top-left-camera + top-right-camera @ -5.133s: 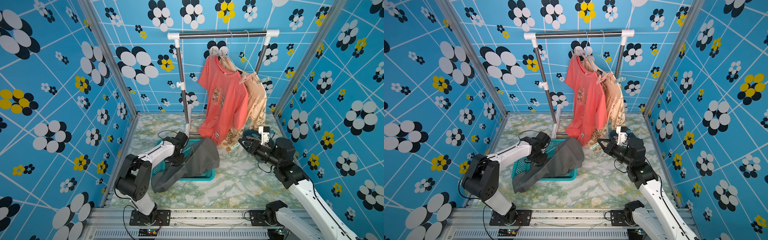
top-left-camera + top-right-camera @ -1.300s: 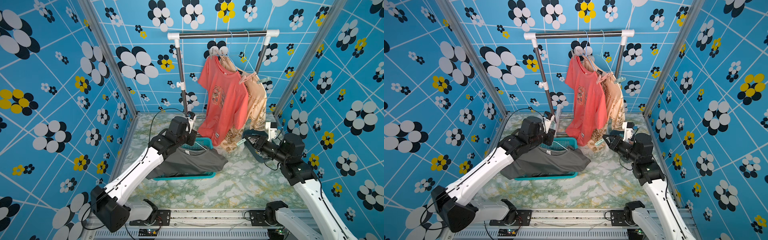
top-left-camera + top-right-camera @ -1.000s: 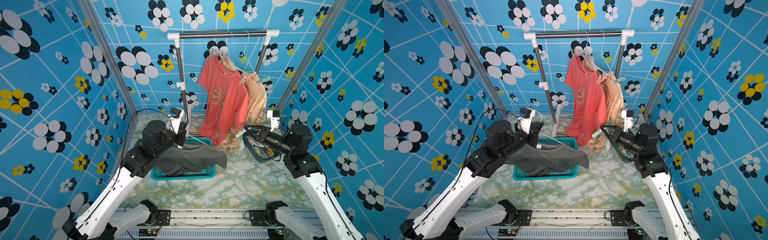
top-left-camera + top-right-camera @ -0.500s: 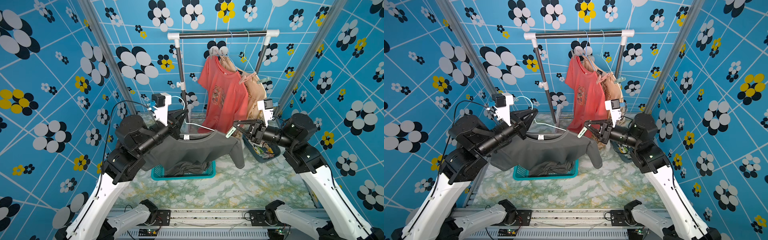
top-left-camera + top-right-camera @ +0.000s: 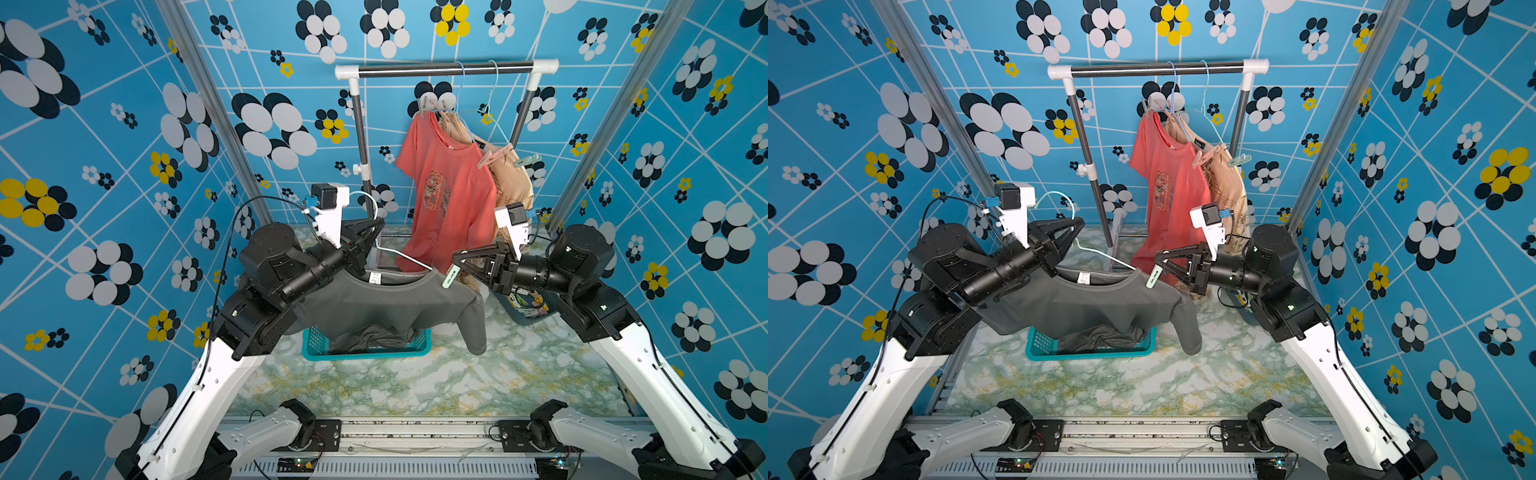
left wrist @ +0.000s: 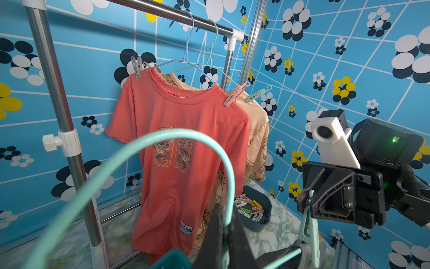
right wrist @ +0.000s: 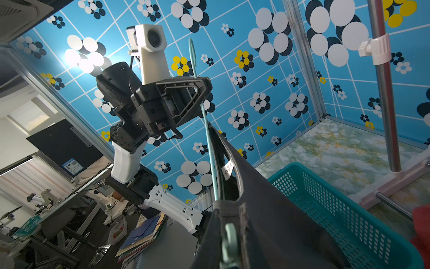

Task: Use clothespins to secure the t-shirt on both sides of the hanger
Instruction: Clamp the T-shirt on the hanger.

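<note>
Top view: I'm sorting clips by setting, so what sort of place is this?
Probably a mock laundry corner inside a robotics lab: blue flower-printed panel walls enclose a green marbled tabletop, a metal clothes rail holds hung T-shirts, and the right wrist view shows office desks beyond.

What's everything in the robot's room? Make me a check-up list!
Surface: marble floor, green-veined.
Job's things: grey shirt on mint hanger; mint clothespin at its shoulder, clipped or not unclear.
Clutter: teal basket under shirt; clothespin bin; red shirt hanging on rack.
Grippers: left gripper shut on hanger; right gripper shut on clothespin.
Cables: black cable looping by left arm.
Surroundings: blue flowered walls.
</note>
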